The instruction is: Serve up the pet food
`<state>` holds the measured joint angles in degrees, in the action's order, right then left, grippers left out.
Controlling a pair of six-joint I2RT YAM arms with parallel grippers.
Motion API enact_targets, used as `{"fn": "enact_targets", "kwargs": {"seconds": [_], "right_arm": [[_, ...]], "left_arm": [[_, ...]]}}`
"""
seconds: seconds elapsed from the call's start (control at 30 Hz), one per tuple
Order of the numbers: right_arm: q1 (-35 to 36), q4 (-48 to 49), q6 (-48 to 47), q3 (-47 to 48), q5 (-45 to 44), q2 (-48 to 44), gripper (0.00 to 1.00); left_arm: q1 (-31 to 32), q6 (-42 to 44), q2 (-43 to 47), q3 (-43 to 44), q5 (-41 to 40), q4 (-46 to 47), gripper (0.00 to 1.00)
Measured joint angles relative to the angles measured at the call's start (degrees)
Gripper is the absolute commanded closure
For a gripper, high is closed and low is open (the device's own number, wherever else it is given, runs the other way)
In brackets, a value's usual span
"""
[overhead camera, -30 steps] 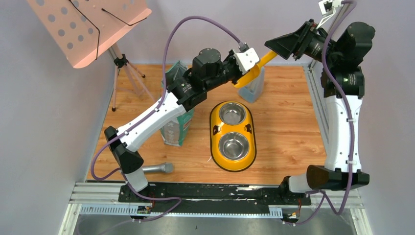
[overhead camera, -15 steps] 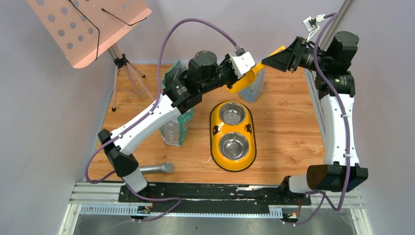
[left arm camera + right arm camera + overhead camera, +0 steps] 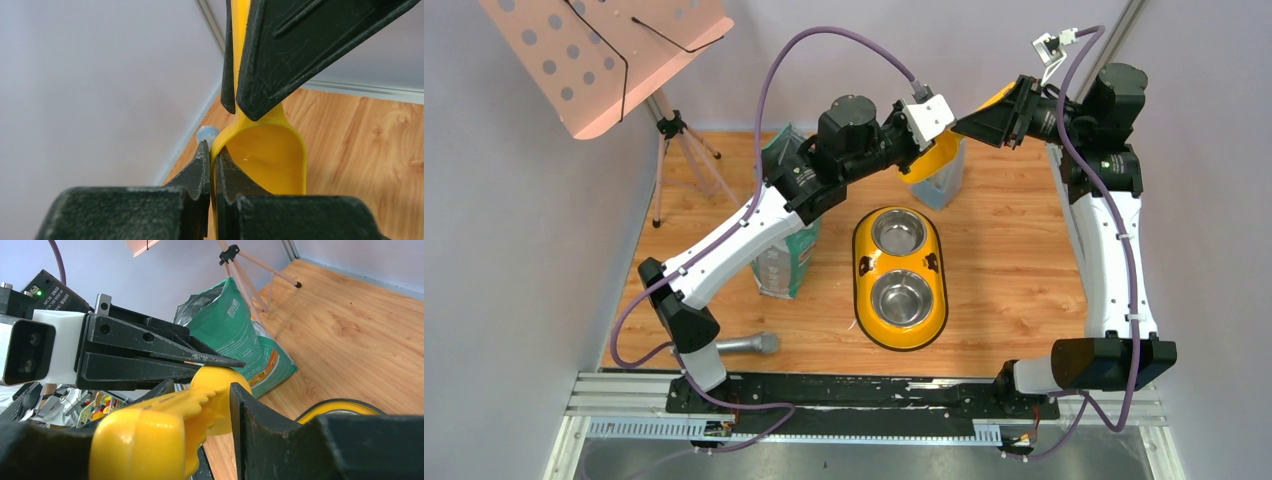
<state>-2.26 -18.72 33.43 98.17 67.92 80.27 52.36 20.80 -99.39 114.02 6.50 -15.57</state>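
- Our left fingers (image 3: pixel 200 170) pinch the empty yellow scoop (image 3: pixel 270 160) by its rim, behind the feeder (image 3: pixel 861 300).
- Our right fingers (image 3: pixel 290 55) straddle its handle; whether they clamp it, we cannot tell.
- We see no pet food; we judge it is in the green bag (image 3: pixel 230 320), left of the feeder.

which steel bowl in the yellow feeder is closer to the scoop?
The far round steel bowl of the yellow two-bowl feeder, away from the arm bases; the yellow plastic scoop is held beyond that end.
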Motion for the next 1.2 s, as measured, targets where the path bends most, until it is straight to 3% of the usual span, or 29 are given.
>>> {"fn": "enact_targets", "kwargs": {"seconds": [0.13,0.3,0.4,0.63,0.77,0.87,1.07,1.2], "right_arm": [[0.02,0.35,0.37,0.0,-0.35,0.0,0.6],[0.24,0.83,0.26,0.0,-1.14,-0.13,0.79],[0.24,0.98,0.35,-0.35,-1.4,-0.33,0.81],[0.24,1.01,-0.04,-0.5,-1.84,-0.66,0.64],[0.24,0.98,-0.11,-0.5,-1.4,-0.66,0.74],[0.22,0.98,-0.37,-0.5,-1.62,-0.66,0.74],[0.22,0.96,-0.24,-0.48,-1.38,-0.66,0.54],[0.22,0.79,0.04,0.07,-1.16,-0.66,0.52]], "left_arm": [[0.02,-0.11,-0.15,0.04,0.42,-0.02,1.0],[-0.02,-0.15,-0.15,0.07,0.15,-0.26,1.0],[0.0,-0.15,-0.2,0.28,-0.11,-0.26,1.0],[0.0,-0.15,-0.28,0.39,0.04,-0.26,1.0],[0.0,-0.2,-0.37,0.5,0.35,-0.26,1.0],[0.0,-0.22,-0.37,0.52,0.26,-0.31,1.0],[0.0,-0.33,-0.48,0.59,0.39,-0.31,1.0],[0.0,-0.39,-0.61,0.61,0.5,-0.31,1.0]]}}
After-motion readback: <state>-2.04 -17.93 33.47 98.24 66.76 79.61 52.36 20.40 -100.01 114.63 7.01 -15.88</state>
